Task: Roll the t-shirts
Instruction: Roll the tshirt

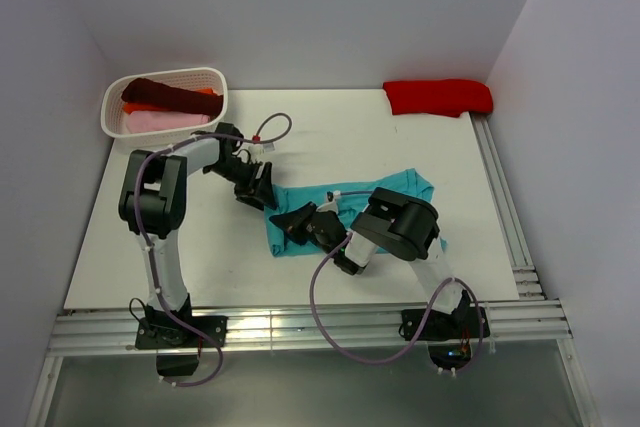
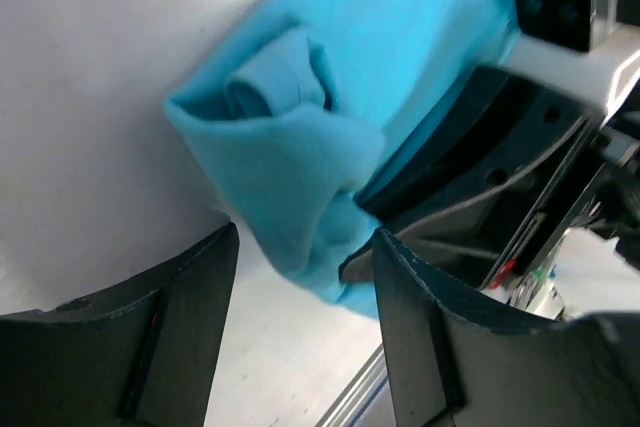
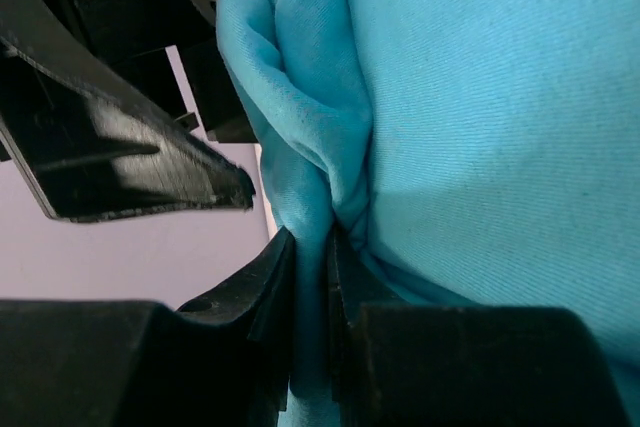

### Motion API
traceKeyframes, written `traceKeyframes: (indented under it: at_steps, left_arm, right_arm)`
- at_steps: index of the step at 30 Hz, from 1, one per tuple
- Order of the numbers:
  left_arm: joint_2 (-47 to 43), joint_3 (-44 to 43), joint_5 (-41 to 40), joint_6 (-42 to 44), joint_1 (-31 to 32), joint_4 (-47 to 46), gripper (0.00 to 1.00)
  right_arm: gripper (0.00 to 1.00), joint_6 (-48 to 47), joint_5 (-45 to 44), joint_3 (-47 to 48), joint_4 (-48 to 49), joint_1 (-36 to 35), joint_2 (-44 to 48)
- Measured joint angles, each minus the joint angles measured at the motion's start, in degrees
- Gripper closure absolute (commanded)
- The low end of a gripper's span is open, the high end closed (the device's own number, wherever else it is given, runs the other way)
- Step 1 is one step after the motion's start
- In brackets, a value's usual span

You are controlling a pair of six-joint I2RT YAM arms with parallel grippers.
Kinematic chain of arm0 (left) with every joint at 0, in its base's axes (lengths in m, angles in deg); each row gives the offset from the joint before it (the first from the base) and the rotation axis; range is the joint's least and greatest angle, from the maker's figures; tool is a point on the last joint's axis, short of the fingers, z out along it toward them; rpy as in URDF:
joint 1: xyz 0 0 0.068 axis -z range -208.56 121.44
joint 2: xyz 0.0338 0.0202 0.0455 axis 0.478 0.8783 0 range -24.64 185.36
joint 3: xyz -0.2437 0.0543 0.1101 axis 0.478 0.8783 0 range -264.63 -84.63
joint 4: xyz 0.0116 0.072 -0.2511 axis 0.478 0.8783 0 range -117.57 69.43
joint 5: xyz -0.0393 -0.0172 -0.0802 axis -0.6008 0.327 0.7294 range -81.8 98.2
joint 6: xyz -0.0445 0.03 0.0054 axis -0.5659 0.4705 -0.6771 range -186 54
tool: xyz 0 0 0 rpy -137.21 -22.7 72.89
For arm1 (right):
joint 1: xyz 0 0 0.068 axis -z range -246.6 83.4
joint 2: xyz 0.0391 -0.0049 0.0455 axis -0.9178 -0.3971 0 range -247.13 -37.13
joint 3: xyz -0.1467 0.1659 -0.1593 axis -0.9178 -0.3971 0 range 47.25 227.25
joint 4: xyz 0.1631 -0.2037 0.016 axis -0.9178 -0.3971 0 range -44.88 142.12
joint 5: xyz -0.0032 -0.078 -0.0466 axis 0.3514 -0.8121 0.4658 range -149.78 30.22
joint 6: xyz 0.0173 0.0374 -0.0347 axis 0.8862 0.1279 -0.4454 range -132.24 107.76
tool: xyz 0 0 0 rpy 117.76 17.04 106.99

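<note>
The teal t-shirt (image 1: 312,197) lies partly rolled in the middle of the table. Its left end is bunched into a loose roll (image 2: 280,137). My right gripper (image 1: 292,224) is shut on a fold of this cloth (image 3: 300,127) at the middle of the left end, the fabric pinched between its black fingers (image 3: 262,287). My left gripper (image 1: 262,192) hovers just beyond that rolled end, open, with both fingers (image 2: 185,307) apart and the cloth's edge just ahead of them, not gripped. A bright red t-shirt (image 1: 438,97) lies folded at the back right.
A white basket (image 1: 215,79) at the back left holds maroon (image 1: 165,94), orange (image 1: 205,92) and pink (image 1: 160,121) t-shirts. Metal rails (image 1: 300,327) run along the near edge and the right side. My two grippers are very close together.
</note>
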Motion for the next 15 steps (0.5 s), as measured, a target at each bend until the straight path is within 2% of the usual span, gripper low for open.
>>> traceKeyframes:
  at_steps: [2, 5, 6, 7, 8, 11, 12, 15]
  left_arm:
    - [0.17, 0.11, 0.37, -2.38, 0.04, -1.66, 0.42]
    - [0.28, 0.04, -1.33, -5.51, 0.72, -4.74, 0.55]
    - [0.42, -0.04, -2.05, -6.49, 1.09, -5.42, 0.59]
    - [0.48, -0.15, -3.32, -7.48, 1.6, -5.95, 0.7]
    - [0.5, -0.26, -4.44, -8.26, 2.1, -6.29, 0.76]
    - [0.39, -0.61, -8.98, -9.77, 4.0, -6.75, 0.9]
    - [0.15, -0.87, -10.4, -10.05, 4.66, -6.6, 0.92]
    - [-1.01, -1.07, -14.75, -10.23, 6.45, -6.21, 0.97]
  right_arm:
    - [1.0, -0.02, 0.04, 0.0, -0.04, 0.0, 0.0]
    - [0.99, -0.28, 0.07, 0.02, -0.5, 0.0, 0.13]
    - [0.95, -0.5, 0.09, 0.02, -0.96, 0.0, 0.39]
    - [0.93, -0.79, 0.13, 0.09, -1.68, -0.02, 0.79]
    - [0.9, -1.18, 0.11, 0.15, -2.51, -0.02, 1.16]
    - [0.71, -2.8, -0.2, 0.85, -6.54, -0.15, 2.89]
    - [0.62, -3.41, -0.55, 1.14, -8.44, -0.31, 3.76]
    - [0.48, -5.64, -2.47, 2.58, -16.61, -1.29, 7.87]
